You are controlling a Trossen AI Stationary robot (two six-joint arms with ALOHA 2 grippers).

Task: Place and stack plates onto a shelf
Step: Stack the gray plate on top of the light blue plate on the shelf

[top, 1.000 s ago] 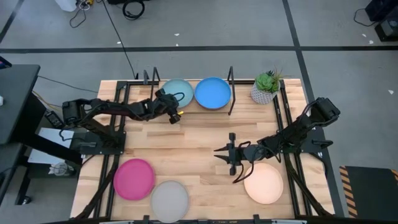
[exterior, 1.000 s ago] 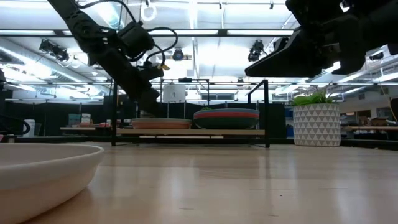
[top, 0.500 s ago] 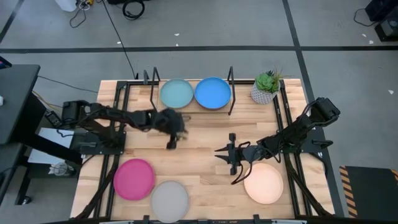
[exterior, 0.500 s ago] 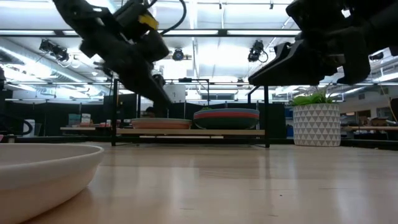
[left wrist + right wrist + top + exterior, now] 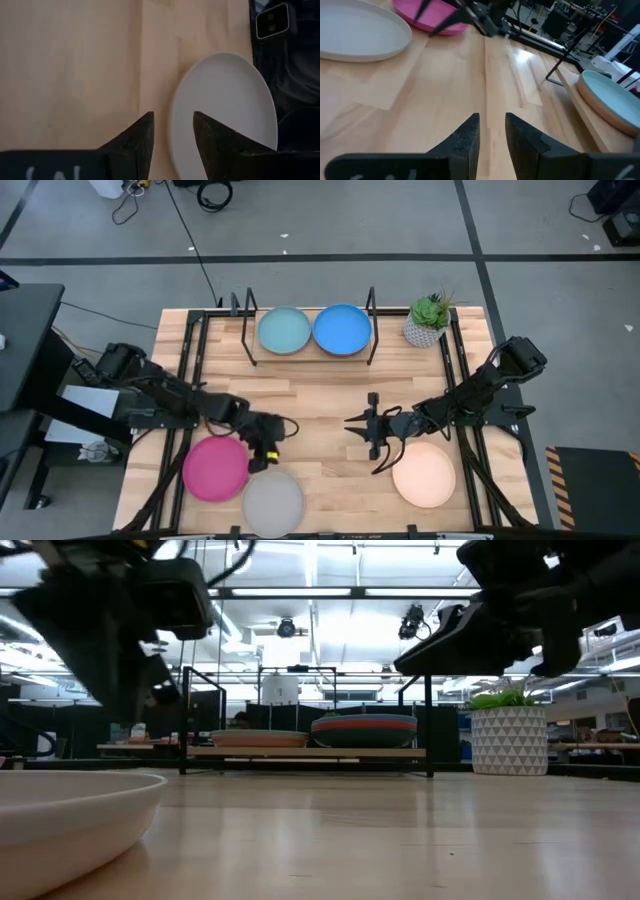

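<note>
My left gripper (image 5: 260, 464) hangs open above the table's near left part, between the pink plate (image 5: 214, 468) and the grey plate (image 5: 273, 501). In its wrist view its fingers (image 5: 172, 127) stand either side of the grey plate's (image 5: 225, 107) rim, above it and apart from it. My right gripper (image 5: 362, 430) is open over the middle of the table, beside the cream plate (image 5: 426, 474). All three plates rest flat on the tabletop. On the shelf (image 5: 310, 356) at the far edge sit two stacks, topped by a pale blue plate (image 5: 284, 331) and a blue plate (image 5: 342, 329).
A potted plant (image 5: 428, 320) stands at the far right, beside the shelf. Black frame rails run along the table's left (image 5: 190, 370) and right (image 5: 462, 370) sides. Bare wood lies between the shelf and the near plates.
My left gripper has swung from the pale blue plate on the shelf toward the table's near edge and now hangs over the gap between the pink and grey plates. It carries nothing. The plates have stayed in place.
</note>
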